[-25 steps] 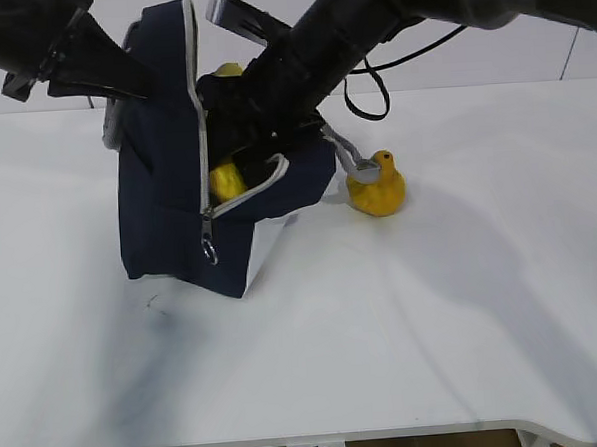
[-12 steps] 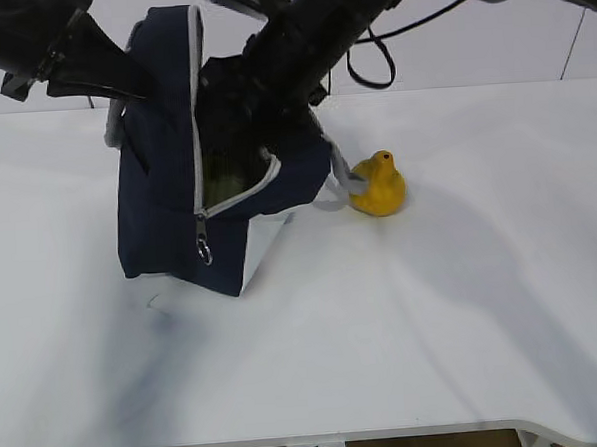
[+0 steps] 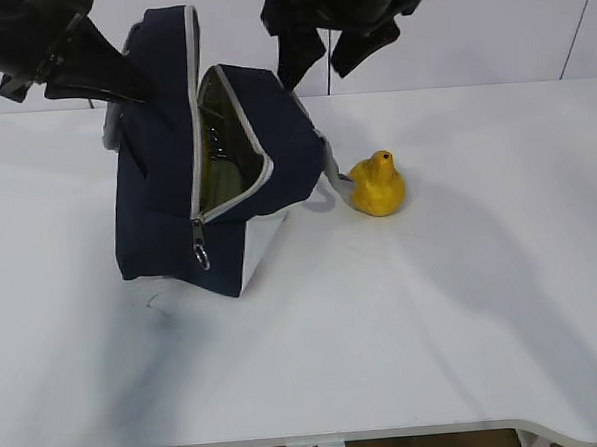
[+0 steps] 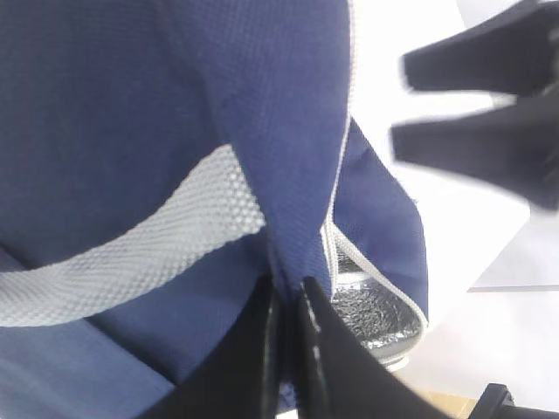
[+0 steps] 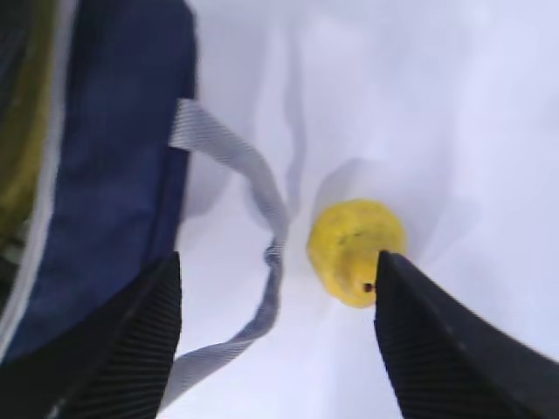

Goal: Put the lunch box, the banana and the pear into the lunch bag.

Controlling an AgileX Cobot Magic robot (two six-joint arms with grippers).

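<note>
A: Where does the pear (image 3: 377, 184) lie relative to the right gripper (image 3: 334, 36)?

B: The pear sits on the white table (image 3: 434, 317), toward its far edge and right of centre, just beside the lunch bag (image 3: 201, 179) and next to its grey strap (image 5: 262, 253). The right gripper hangs above the table just right of the bag, jaws spread and empty. The pear therefore lies below the gripper and to its right. In the right wrist view the pear shows between the two fingers, nearer the right one.

A: How is the pear oriented?

B: It appears to stand upright, neck and stub uppermost, so its long axis is roughly vertical. The right arm is clearly the nearer one.

A: And the left gripper (image 4: 288, 349)?

B: Its jaws are pressed together on a fold of the bag's raised flap, holding the mouth open. The silver lining and a greenish shape inside are visible; the lunch box and banana cannot be identified with certainty.

A: What differs from one second earlier?

B: Then the right arm reached deep into the bag with something yellow at the opening. Now the arm is out and raised, the yellow object no longer shows, and the pear has not moved.
</note>
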